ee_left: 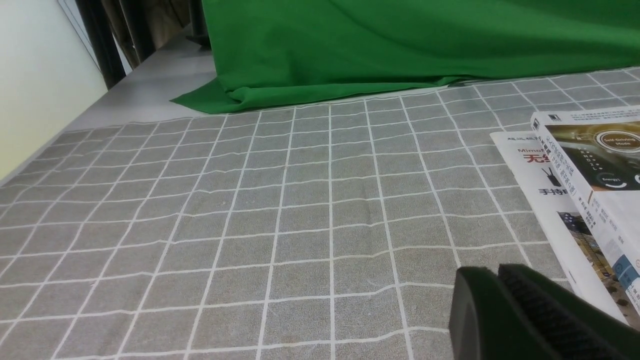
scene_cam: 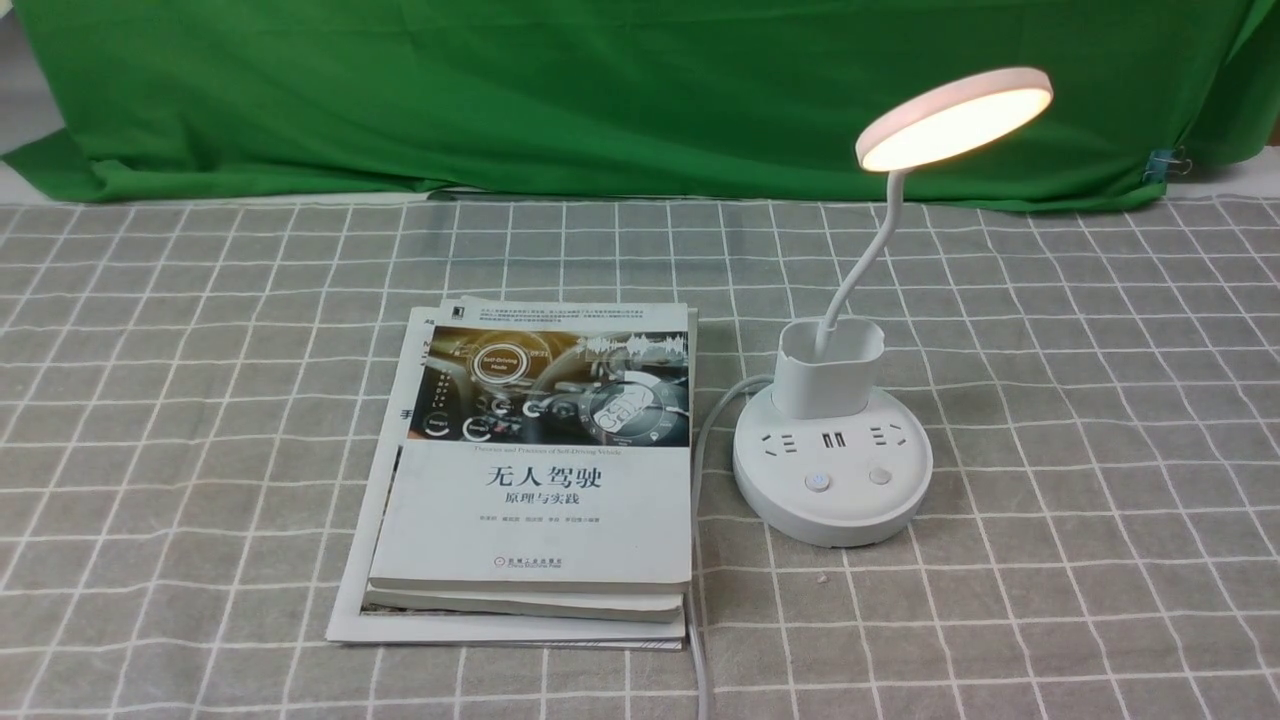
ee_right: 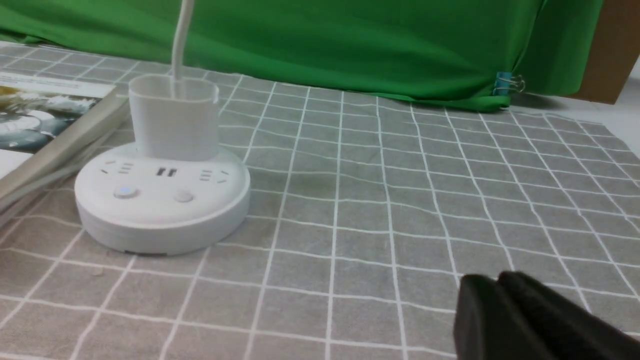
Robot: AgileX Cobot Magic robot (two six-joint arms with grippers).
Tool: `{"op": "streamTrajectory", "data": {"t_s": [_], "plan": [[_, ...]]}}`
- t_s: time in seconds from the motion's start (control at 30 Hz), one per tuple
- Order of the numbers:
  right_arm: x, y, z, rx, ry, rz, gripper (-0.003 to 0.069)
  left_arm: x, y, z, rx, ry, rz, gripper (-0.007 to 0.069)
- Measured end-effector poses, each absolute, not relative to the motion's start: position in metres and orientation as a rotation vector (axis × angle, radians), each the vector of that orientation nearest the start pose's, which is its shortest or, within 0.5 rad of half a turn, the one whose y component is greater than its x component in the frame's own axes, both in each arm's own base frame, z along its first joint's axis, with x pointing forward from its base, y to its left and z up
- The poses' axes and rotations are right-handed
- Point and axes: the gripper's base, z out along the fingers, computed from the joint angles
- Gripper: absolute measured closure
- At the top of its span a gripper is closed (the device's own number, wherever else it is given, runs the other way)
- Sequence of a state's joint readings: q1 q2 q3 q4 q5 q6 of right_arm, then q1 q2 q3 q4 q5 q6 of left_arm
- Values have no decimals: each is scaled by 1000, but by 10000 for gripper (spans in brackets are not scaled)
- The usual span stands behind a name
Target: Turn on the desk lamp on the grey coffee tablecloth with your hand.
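Observation:
The white desk lamp [scene_cam: 832, 460] stands on the grey coffee tablecloth [scene_cam: 1100, 420], right of centre. Its disc head [scene_cam: 955, 115] glows warm white. Its round base with two buttons also shows in the right wrist view [ee_right: 162, 200], and the left button [ee_right: 125, 192] glows faintly blue. My right gripper [ee_right: 497, 280] is shut and empty, low over the cloth, well off to the lamp's right. My left gripper [ee_left: 495, 272] is shut and empty over the cloth, beside the books. Neither gripper shows in the front view.
A stack of books [scene_cam: 540, 470] lies left of the lamp; its edge shows in the left wrist view [ee_left: 585, 190]. The lamp's white cord [scene_cam: 700, 480] runs between books and base toward the front edge. A green cloth backdrop [scene_cam: 600, 90] hangs behind, with a clip [scene_cam: 1165, 163].

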State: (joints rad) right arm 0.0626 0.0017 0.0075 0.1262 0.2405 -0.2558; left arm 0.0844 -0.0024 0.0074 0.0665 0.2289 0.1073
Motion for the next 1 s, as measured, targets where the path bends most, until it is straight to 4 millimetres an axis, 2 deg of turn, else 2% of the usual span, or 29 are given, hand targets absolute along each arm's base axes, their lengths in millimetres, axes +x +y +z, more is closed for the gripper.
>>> {"op": "streamTrajectory", "data": {"t_s": [1.0], "plan": [[55, 6, 189, -191, 1719, -26, 517, 55, 6, 190, 64, 1720, 203, 606]]}}
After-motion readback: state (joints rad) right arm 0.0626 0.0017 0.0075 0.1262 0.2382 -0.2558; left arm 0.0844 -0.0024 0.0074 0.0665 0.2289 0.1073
